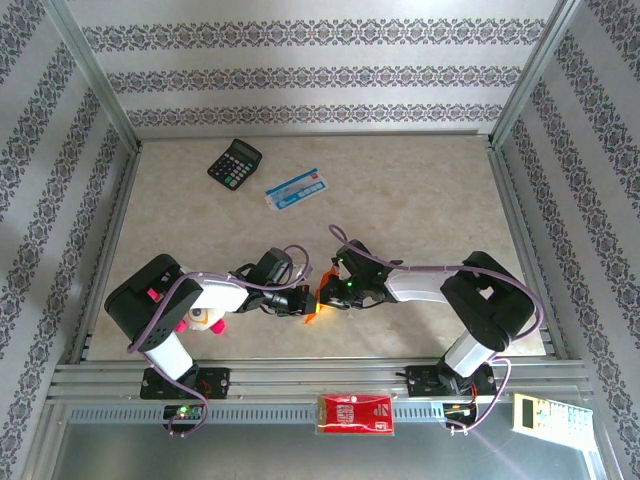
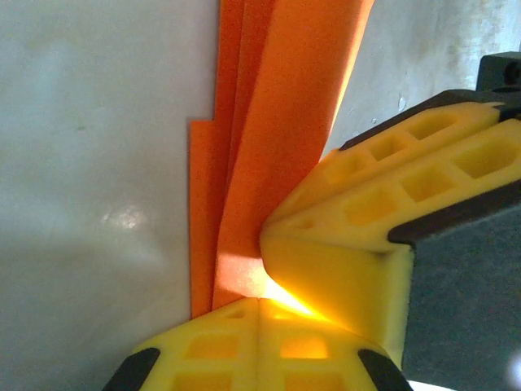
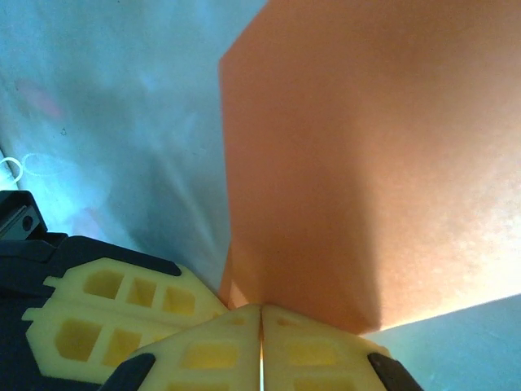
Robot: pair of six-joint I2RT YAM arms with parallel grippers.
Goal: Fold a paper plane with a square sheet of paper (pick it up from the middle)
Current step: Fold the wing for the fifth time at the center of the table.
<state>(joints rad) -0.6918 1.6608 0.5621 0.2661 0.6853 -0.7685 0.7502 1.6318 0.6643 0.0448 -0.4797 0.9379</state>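
Top external: the square sheet of paper (image 1: 318, 302), partly folded, sits near the front edge of the table (image 1: 420, 200), between the left gripper (image 1: 303, 302) and the right gripper (image 1: 336, 291). Whether it touches the surface cannot be told. Risk: with two grips this close on thin paper, any uneven pull could tear it or skew a crease. Left wrist: the left gripper (image 2: 259, 303) is clamped on the lower edge of stacked orange layers. Their stepped edges suggest misalignment that later folds could inherit. The ribbed yellow fingers look soft. Right wrist: the right gripper (image 3: 260, 311) is clamped on the tip of a smooth, matte, slightly bowed panel. The hold is small, so slipping is possible.
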